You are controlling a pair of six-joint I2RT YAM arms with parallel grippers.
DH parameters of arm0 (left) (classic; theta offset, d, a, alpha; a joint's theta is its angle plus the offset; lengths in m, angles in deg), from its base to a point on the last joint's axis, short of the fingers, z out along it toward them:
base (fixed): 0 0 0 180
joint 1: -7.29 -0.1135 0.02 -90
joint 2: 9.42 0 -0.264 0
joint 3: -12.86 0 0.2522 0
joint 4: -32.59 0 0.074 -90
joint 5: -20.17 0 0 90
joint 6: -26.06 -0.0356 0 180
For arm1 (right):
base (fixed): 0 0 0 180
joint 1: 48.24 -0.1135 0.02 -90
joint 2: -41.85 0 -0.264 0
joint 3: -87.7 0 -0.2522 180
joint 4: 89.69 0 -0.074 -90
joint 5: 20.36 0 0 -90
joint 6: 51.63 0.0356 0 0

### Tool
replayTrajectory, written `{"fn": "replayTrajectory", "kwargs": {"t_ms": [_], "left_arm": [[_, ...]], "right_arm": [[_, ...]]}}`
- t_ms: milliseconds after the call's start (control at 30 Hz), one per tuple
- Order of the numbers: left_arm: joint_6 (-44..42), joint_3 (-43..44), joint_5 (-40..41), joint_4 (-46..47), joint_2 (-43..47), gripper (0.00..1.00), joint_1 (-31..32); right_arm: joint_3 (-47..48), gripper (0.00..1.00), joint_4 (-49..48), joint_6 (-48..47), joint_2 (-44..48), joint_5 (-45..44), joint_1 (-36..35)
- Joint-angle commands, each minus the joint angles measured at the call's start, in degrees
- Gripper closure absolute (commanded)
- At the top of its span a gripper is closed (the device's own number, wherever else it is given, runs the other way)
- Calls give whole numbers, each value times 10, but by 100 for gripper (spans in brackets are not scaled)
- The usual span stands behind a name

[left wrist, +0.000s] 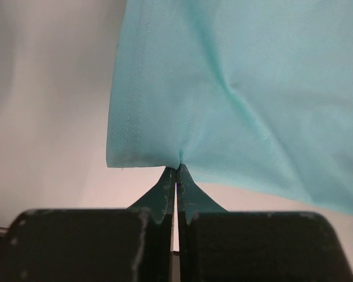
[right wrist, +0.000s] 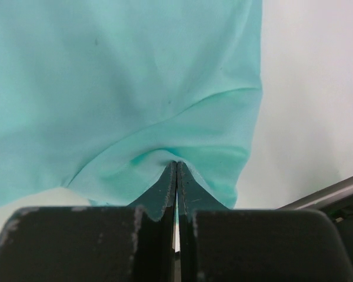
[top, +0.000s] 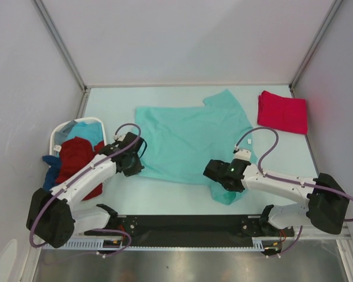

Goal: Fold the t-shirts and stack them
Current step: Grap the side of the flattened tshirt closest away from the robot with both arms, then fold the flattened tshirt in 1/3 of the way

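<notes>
The left hand point(left wrist: 176, 170) is pinched fully shut on the hem of the light teal t-shirt point(top: 188, 138), close to one corner. The cloth gathers into a small pucker at the fingertips and spreads away ahead of the hand and to its right. The right hand point(right wrist: 176, 165) is also closed tight on the shirt's edge, with a soft fold of fabric caught between its fingers. The shirt's side edge runs just to the right of this hand, with bare tabletop point(top: 112, 106) past it.

The teal shirt lies mostly flat on the tabletop, stretched between the two hands and reaching away beyond them.

A folded pinkish-red t-shirt point(top: 282, 111) lies well beyond the right hand and out to its right.

On the outer side of the left hand stands a white laundry basket point(top: 54, 140) holding a light blue t-shirt point(top: 85, 132). A dark red t-shirt point(top: 76, 155) is draped over its rim, and a blue t-shirt point(top: 50, 164) lies against it.
</notes>
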Motion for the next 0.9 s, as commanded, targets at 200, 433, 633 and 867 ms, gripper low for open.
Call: {"fn": "replayTrajectory", "kwargs": {"t_ms": [200, 433, 633, 867], "left_arm": [[-16, 60, 24, -2, -27, 100, 0], [-28, 94, 31, -6, -51, 100, -16], [-39, 112, 30, 3, -79, 100, -39], [-43, 135, 29, 18, -132, 100, -45]], "right_arm": [[62, 100, -17, -111, 39, -61, 92], [92, 100, -57, -192, 41, -57, 169], [108, 100, -99, -243, 18, -43, 213], [136, 100, -158, -287, -39, -20, 248]]}}
